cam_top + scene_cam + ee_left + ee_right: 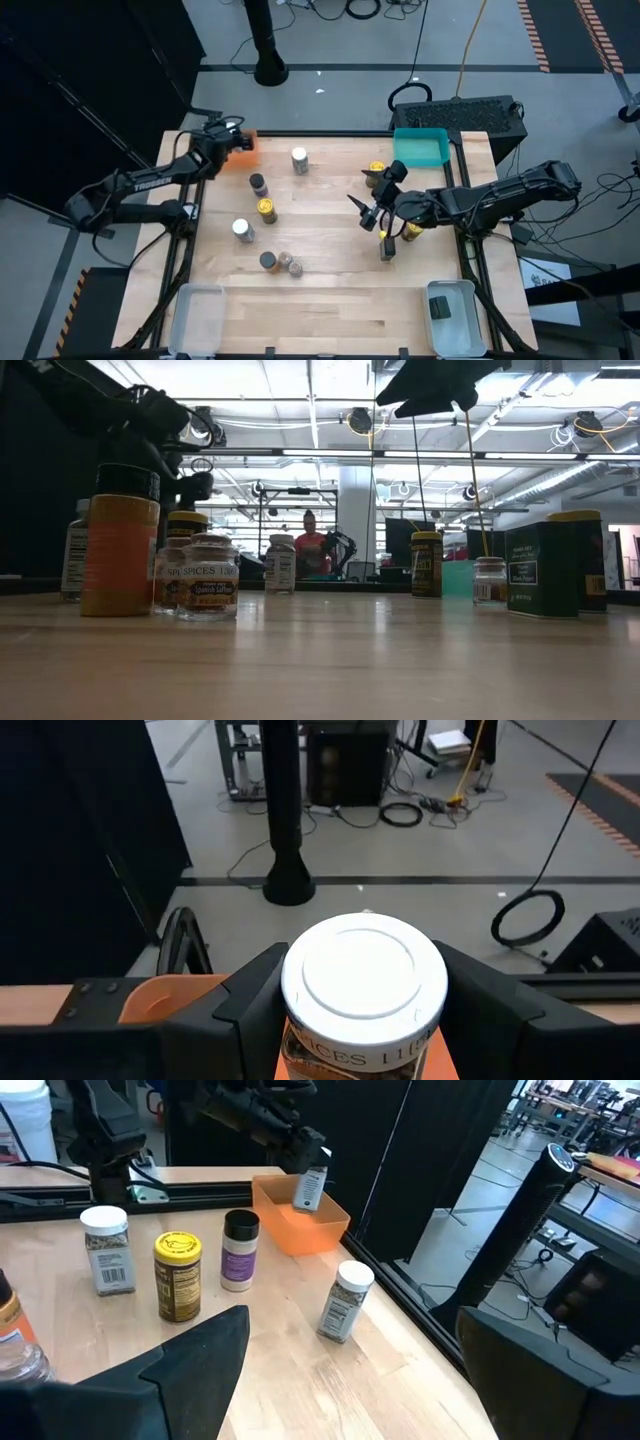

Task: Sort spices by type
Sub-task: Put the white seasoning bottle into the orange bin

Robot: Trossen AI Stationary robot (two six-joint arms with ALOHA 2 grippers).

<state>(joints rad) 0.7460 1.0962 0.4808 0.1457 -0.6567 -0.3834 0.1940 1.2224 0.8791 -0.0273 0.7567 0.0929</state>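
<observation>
The left end effector (362, 1020) clenches a small white-lidded glass spice jar (363, 990) just below its lid, above the orange plastic tray (243, 150); rigid, light, probably slippery, it suits this side grip.

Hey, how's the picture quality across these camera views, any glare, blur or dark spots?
Low view: ceiling lights glare and the nearest orange jar looks soft. Left wrist view: the white-lidded jar between the left gripper's fingers is sharp. High view: evenly lit, floor at left dark. Right wrist view: the right gripper's fingers are dark silhouettes.
</observation>
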